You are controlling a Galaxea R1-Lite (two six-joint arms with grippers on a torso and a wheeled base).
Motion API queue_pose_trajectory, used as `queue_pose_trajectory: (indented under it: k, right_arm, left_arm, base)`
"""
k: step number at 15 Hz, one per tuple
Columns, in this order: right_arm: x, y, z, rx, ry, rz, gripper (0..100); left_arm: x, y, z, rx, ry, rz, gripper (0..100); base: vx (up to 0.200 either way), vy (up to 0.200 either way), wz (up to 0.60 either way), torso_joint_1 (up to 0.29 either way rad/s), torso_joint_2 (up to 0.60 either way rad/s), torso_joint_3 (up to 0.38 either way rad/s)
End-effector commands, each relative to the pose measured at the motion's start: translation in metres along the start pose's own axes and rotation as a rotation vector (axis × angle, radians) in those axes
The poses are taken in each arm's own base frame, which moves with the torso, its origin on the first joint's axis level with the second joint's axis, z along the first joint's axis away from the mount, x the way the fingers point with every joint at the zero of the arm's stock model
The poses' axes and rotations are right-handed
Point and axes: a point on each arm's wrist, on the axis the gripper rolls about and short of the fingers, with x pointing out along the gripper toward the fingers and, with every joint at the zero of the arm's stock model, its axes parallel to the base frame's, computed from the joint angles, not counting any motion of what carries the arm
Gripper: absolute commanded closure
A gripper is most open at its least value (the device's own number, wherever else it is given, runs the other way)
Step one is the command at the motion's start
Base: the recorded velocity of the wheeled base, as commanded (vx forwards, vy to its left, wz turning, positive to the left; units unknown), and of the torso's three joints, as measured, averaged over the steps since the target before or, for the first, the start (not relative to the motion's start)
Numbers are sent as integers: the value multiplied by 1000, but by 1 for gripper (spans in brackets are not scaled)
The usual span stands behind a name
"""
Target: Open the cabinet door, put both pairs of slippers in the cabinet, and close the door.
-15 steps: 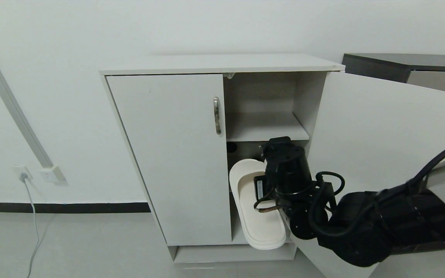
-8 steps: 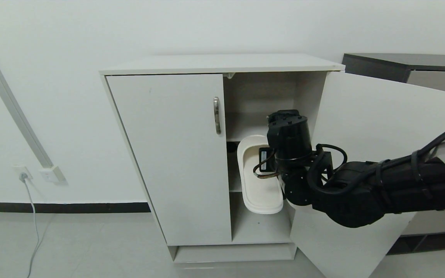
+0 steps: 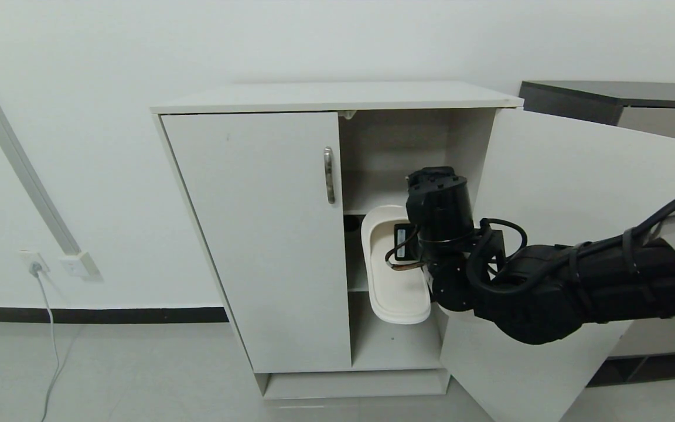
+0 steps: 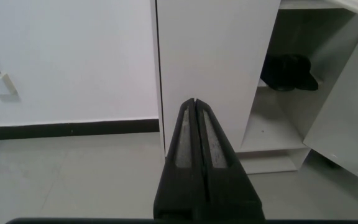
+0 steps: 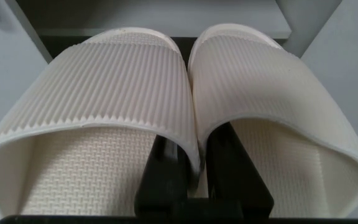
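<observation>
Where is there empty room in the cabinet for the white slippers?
The cabinet floor is bare, between the shut left door and the open right door. The top shelf looks bare too. The middle is crowded: the right gripper holds the slippers there.

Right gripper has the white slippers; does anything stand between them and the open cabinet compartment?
Nothing visible does. The white ribbed foam slippers, clamped in the right gripper, hang before the white wooden cabinet's open half; only its middle shelf's front edge sits near their toes.
</observation>
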Motion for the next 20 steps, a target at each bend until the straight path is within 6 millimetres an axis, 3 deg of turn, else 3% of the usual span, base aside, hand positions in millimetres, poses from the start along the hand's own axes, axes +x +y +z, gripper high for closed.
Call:
queue_pose_trajectory:
  k: [1,12,20]
  right_arm:
    - [0,0,0,-1,1,1,100]
    - [4,0,-2,-14,3,-6,100]
    - [18,-8,-3,-49,11,-26,100]
  left_arm:
    - [0,0,0,0,1,0,100]
    - [0,0,0,0,1,1,100]
    - [0,0,0,-2,0,0,100]
  base:
    - [200,0,0,2,2,-2]
    - [200,0,0,1,5,1]
    - [0,0,0,0,0,0]
